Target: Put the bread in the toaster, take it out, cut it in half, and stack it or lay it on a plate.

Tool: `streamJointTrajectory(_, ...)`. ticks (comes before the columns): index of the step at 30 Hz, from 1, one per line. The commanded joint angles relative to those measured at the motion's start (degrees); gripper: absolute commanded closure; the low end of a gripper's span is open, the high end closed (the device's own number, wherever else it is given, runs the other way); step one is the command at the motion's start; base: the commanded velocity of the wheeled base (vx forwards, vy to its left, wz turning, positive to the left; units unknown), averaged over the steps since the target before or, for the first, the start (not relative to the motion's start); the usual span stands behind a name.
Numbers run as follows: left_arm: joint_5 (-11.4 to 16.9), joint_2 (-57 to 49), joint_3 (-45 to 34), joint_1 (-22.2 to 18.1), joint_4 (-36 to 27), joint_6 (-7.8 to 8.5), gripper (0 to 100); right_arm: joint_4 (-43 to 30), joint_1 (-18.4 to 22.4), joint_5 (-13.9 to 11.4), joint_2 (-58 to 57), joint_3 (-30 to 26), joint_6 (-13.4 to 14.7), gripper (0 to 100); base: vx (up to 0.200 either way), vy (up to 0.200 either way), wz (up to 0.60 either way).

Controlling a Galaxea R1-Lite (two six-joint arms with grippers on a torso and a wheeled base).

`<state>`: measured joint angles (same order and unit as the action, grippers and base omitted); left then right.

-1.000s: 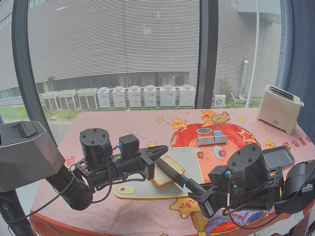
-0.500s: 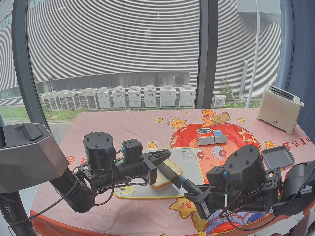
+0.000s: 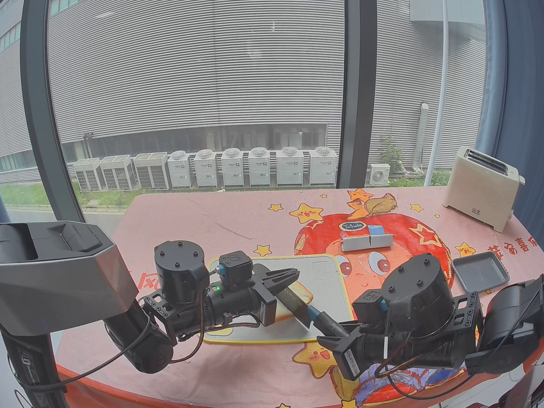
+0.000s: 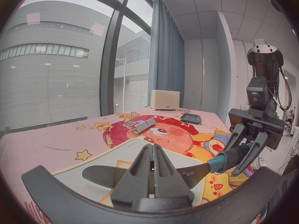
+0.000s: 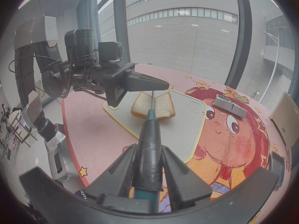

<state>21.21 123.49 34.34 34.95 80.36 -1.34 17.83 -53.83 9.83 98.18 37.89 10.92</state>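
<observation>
So the bread slice [image 5: 141, 105] is lying flat on the white cutting board [image 3: 331, 293], at the near-left part of the table. The right gripper [image 5: 149, 150] has its jaws clamped on the knife [image 3: 297, 307] handle, and the blade runs across the middle of the slice. Can't tell if it's cut through. The left gripper [image 4: 152, 150] has its jaws pressed together on nothing, with the tips just above the bread. The toaster [image 3: 481, 188] is at the far right, well apart, and a dark tray [image 3: 480, 272] sits nearer on that side.
</observation>
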Motion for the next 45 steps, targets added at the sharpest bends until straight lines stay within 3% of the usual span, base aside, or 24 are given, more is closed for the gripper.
streamJointTrajectory(1,0.06,0.96,-0.06,0.03,-0.38,-0.07,100,-0.17,0.04,0.02,0.25,-0.01,-0.02,100,0.0,0.0,0.0)
streamJointTrajectory(45,-0.03,3.07,-0.68,0.03,-0.12,-0.07,100,0.09,0.04,0.11,0.43,-0.01,0.06,100,0.0,0.0,0.0)
